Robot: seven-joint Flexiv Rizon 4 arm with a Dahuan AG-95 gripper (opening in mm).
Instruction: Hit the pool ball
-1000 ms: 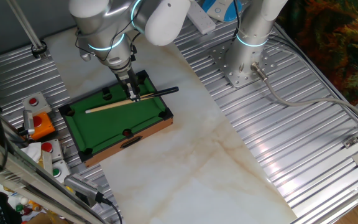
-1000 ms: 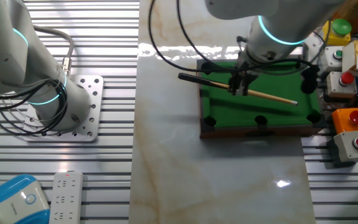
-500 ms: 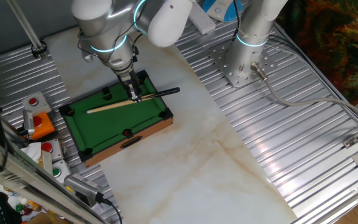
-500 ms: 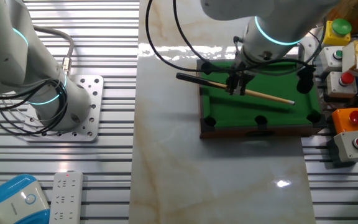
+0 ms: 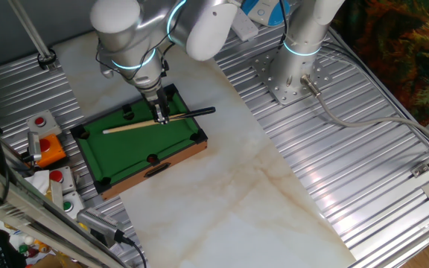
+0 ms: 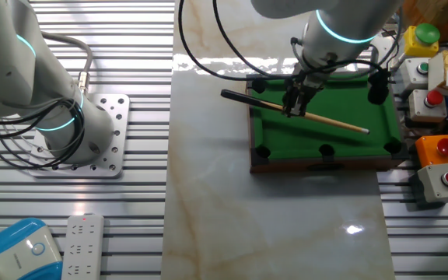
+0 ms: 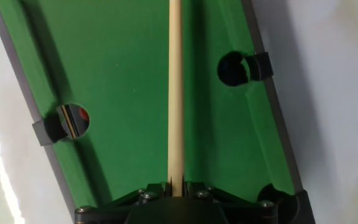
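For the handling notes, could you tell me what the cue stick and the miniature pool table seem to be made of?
The cue stick, held in the claw, looks like pale matte wood with a black butt end, going by its tan shaft. The miniature pool table shows a green felt-like playing surface inside a brown, probably wooden, frame, with black pockets that look like plastic.

The pool ball cannot be made out in any view.
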